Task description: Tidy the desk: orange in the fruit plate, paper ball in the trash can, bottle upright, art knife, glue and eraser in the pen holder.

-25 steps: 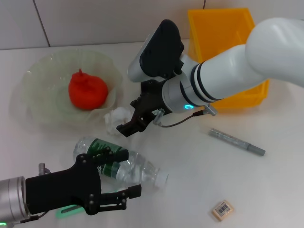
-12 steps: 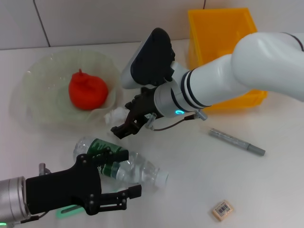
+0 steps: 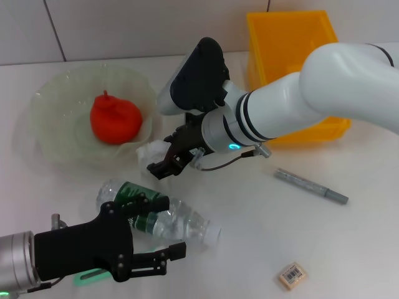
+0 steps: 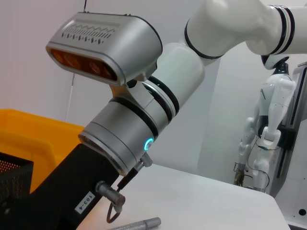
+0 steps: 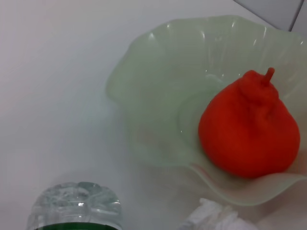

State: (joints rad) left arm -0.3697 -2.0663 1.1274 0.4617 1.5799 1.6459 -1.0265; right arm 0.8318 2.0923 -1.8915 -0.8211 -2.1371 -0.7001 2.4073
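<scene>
The orange [image 3: 115, 118] lies in the pale green glass fruit plate [image 3: 50, 87]; both also show in the right wrist view, orange [image 5: 249, 127] and plate [image 5: 144, 96]. A white paper ball [image 3: 151, 151] lies at the plate's near edge. My right gripper [image 3: 167, 156] is open, right beside the ball and low over it. The clear bottle [image 3: 159, 215] with a green label lies on its side. My left gripper [image 3: 159, 230] is open at the front left, over the bottle. A grey art knife [image 3: 310, 185] and an eraser [image 3: 292, 275] lie on the right.
A yellow bin [image 3: 293, 43] stands at the back right, behind my right arm. A green object [image 3: 84, 278] is half hidden under my left gripper. The left wrist view shows a black mesh container [image 4: 12, 177] in front of the bin [image 4: 33, 136].
My right gripper has moved left toward the paper ball and slowed beside it. The left arm, bottle, knife and eraser have not moved.
</scene>
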